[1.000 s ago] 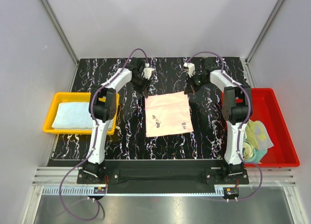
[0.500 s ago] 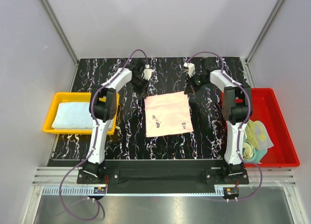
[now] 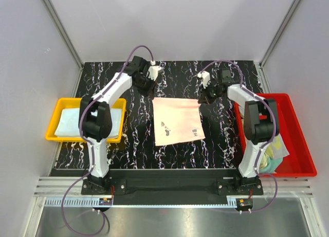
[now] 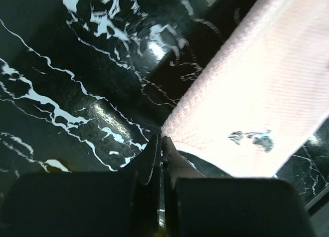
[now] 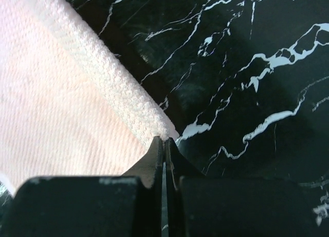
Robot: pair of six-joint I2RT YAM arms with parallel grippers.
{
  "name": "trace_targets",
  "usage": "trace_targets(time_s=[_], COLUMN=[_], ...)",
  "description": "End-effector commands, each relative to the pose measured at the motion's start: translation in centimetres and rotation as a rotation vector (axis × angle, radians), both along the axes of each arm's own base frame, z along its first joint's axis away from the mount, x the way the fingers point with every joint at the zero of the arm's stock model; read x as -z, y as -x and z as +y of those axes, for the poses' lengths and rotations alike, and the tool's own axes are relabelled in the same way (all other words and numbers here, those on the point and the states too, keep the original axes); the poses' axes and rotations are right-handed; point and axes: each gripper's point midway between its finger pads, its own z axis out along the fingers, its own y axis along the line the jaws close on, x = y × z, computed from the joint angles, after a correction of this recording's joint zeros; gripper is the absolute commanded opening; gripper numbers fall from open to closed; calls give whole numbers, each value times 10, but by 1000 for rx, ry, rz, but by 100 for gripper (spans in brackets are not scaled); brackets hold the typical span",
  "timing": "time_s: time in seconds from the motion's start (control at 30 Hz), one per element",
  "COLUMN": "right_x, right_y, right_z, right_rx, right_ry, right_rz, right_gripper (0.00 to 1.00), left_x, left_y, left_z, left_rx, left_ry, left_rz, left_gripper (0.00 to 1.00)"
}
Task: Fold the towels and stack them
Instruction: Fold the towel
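At the far left corner of the pink towel [image 3: 177, 121] we find the left pincer [image 4: 161, 147] closed, its tips nipping the very corner of the cloth. Across the far edge, the right pincer [image 5: 164, 144] is likewise closed on the far right corner. That edge runs nearly straight between the two. In both wrist views a dark shadow lies under the cloth beside each corner, so it looks raised a little off the surface [image 3: 128, 144]. From there the towel spreads flat toward the arm bases, with small dark marks on its near half.

Out to the left we see the yellow tray [image 3: 54, 137] at the surface's left edge, with a light blue towel [image 3: 69, 123] lying flat inside it, partly behind the left arm [image 3: 97, 119]. Out to the right sits the red tray [image 3: 300, 167]. In its near part are crumpled towels [image 3: 272, 149], yellow-green and light blue, partly hidden by the right arm [image 3: 257, 126].

Bare marbled surface shows on both sides of the pink towel, between it and each arm, and in a strip between its far edge and the back wall [image 3: 169, 26]. Its near edge lies well short of the arm bases.
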Motion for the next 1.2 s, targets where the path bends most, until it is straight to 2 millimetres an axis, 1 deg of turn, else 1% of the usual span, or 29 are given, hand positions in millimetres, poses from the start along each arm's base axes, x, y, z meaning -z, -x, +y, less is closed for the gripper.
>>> trace_targets(time_s=[0.0, 0.03, 0.13, 0.17, 0.2, 0.23, 0.27, 0.33, 0.37, 0.4, 0.43, 0.47, 0.53, 0.57, 0.67, 0.73, 0.77, 0.83, 0.87, 0.9, 0.93, 1.03, 1.17], right_x=[-47, -49, -56, -60, -61, -65, -68, -74, -77, -85, -77, -76, -74, -71, -65, -64, -59, -52, -46, -44, -43, -37, -28], right_y=[-2, 1, 14, 23, 27, 33, 42, 54, 63, 68, 74, 84, 95, 104, 120, 127, 133, 140, 147, 151, 150, 155, 160], right_z=[-3, -4, -9, -11, -12, -10, -11, -9, -10, -10, -11, -12, -11, -11, -8, -6, -4, -1, 0, 5, 3, -1, -3], right_rx=[-47, -43, -18, -19, -14, -20, -19, -37, -38, -36, -36, -33, -19, -18, -20, -7, -17, -35, -53, -69, -55, -37, -27], right_ry=[-2, 2, 9, 10, 7, -4, -10, -29, -33, -40, -39, -42, -61, -69, -81, -100, -105, -87, -76, -72, -56, -33, -7], right_rz=[-232, -243, -271, -280, -281, -289, -298, -310, -325, -345, -320, -315, -292, -283, -264, -243, -228, -225, -212, -204, -204, -194, -162], right_gripper=[0, 0, 0, 0, 0, 0, 0, 0, 0, 0, 0, 0, 0, 0, 0, 0, 0, 0, 0, 0, 0, 0, 2], left_x=[-40, -30, -26, -35, -34, -27, -35, -36, -44, -45, -45, -46, -45, -43, -42, -34, -33, -25, -23, -22, -17, -11, -6], left_y=[5, 17, 41, 46, 51, 60, 65, 73, 76, 80, 84, 89, 100, 107, 118, 127, 131, 141, 144, 149, 154, 163, 169], left_z=[-3, -4, -8, -8, -10, -7, -7, -5, -6, -7, -7, -8, -11, -10, -12, -10, -10, -12, -13, -18, -18, -21, -18], left_rx=[2, 12, 15, 16, 18, 12, 9, 2, 2, 5, 8, 11, 19, 22, 30, 30, 33, 38, 42, 53, 56, 62, 68], left_ry=[16, 7, 0, 9, 0, -8, 2, 5, 15, 6, 2, 3, 5, 2, -10, -29, -32, -30, -21, -7, -9, -21, -52], left_rz=[-114, -84, -82, -106, -115, -97, -113, -108, -128, -132, -132, -130, -114, -110, -111, -88, -83, -49, -40, -32, -17, -9, 8], left_gripper=[0, 0, 0, 0, 0, 0, 0, 0, 0, 0, 0, 0, 0, 0, 0, 0, 0, 0, 0, 0, 0, 0, 0])
